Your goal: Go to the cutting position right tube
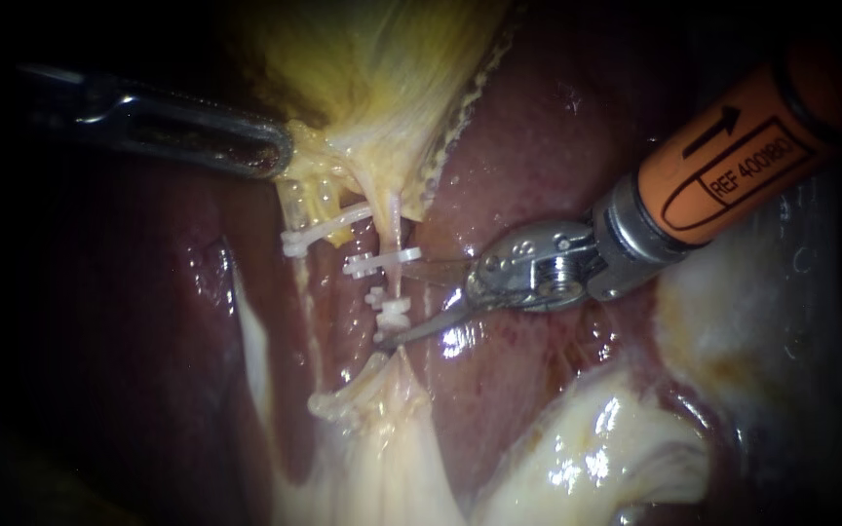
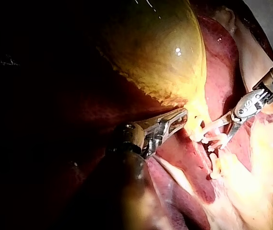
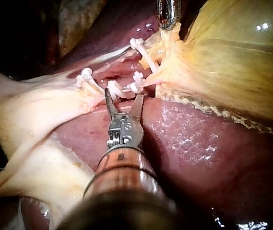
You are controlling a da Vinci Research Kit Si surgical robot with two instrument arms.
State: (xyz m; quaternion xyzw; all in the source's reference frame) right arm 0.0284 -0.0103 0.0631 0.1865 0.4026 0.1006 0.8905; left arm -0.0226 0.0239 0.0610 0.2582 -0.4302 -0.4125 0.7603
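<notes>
The yellow gallbladder is held up at its neck by my left instrument, whose jaws are shut on the tissue there. Below it run two thin tubes with white clips. The right tube carries a clip above and a clip below. My right instrument, on an orange shaft, has its two blades open, one above and one below the lower clip on the right tube. The right wrist view shows the same spread blades along the tube. The left tube has its own clip.
Dark red liver lies around and under the tubes. Pale fatty tissue spreads below and to the right. Another clip sits low where the tubes meet the pale tissue.
</notes>
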